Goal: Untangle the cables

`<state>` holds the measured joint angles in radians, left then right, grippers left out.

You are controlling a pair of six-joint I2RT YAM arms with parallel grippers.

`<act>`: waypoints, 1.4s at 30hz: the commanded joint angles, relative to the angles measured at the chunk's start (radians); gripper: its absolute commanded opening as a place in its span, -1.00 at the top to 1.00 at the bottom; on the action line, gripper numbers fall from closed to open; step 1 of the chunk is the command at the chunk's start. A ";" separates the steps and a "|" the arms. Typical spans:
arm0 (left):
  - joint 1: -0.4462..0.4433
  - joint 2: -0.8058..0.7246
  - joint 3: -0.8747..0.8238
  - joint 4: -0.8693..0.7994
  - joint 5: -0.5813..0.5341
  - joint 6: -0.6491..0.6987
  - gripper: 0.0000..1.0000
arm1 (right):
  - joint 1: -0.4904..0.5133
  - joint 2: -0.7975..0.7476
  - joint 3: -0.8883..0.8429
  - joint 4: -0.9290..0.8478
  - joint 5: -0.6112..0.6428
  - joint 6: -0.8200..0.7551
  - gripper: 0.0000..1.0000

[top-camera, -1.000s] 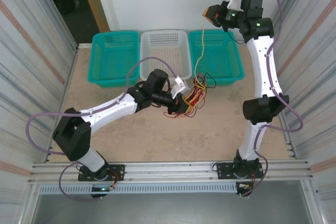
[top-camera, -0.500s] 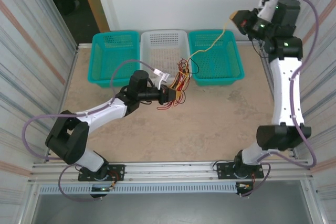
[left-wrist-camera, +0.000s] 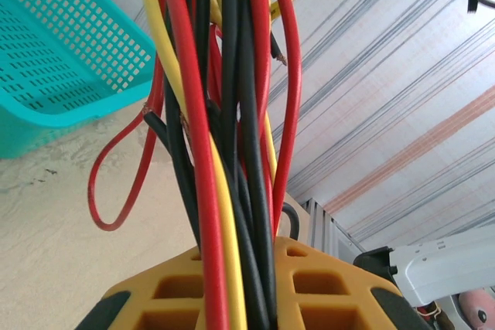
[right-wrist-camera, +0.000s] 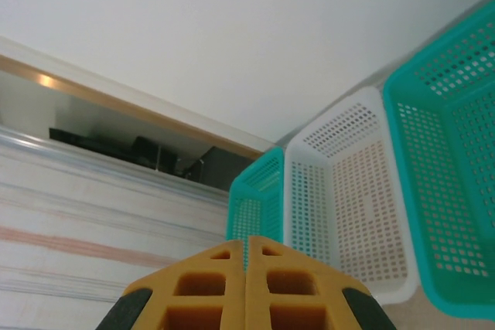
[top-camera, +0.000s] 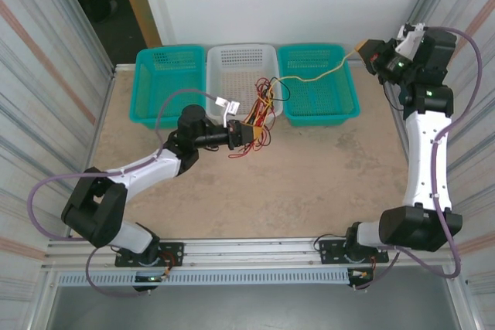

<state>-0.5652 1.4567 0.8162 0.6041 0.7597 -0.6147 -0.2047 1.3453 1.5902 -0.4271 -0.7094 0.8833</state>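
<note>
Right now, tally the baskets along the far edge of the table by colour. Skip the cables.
Teal baskets: 2
White basket: 1
Total: 3

No writing, label, brand, number or sign can be read in any of the views.
</note>
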 commanded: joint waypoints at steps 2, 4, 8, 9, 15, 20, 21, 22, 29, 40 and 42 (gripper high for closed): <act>0.015 -0.068 -0.009 0.058 0.014 -0.003 1.00 | -0.054 -0.076 -0.056 0.021 -0.035 0.006 1.00; 0.025 -0.073 -0.023 0.082 0.015 -0.019 1.00 | -0.074 -0.098 -0.086 0.018 -0.039 0.003 1.00; 0.046 -0.080 -0.061 0.153 0.012 -0.048 1.00 | -0.121 -0.139 -0.172 0.014 -0.048 0.002 1.00; 0.051 -0.084 -0.067 0.157 0.006 -0.052 1.00 | -0.135 -0.150 -0.193 0.014 -0.048 0.001 1.00; 0.098 -0.104 -0.113 0.216 0.006 -0.097 1.00 | -0.240 -0.206 -0.295 -0.011 -0.070 -0.020 1.00; 0.120 -0.119 -0.136 0.233 0.013 -0.105 1.00 | -0.350 -0.223 -0.319 -0.068 -0.089 -0.066 1.00; 0.123 -0.119 -0.139 0.233 0.013 -0.107 1.00 | -0.371 -0.221 -0.321 -0.072 -0.098 -0.065 1.00; 0.125 -0.120 -0.144 0.235 0.013 -0.110 1.00 | -0.392 -0.220 -0.322 -0.078 -0.102 -0.067 1.00; 0.155 -0.133 -0.177 0.261 0.011 -0.132 1.00 | -0.444 -0.223 -0.314 -0.114 -0.076 -0.090 1.00; 0.175 -0.194 -0.172 0.069 0.013 -0.018 1.00 | -0.530 -0.210 -0.294 -0.190 0.000 -0.078 1.00; 0.174 -0.210 -0.175 0.023 0.012 0.014 1.00 | -0.560 -0.201 -0.288 -0.177 -0.011 -0.042 1.00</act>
<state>-0.4252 1.2903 0.6361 0.6987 0.8303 -0.6708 -0.7105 1.1378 1.2716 -0.6331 -0.8032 0.8146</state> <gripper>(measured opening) 0.155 0.062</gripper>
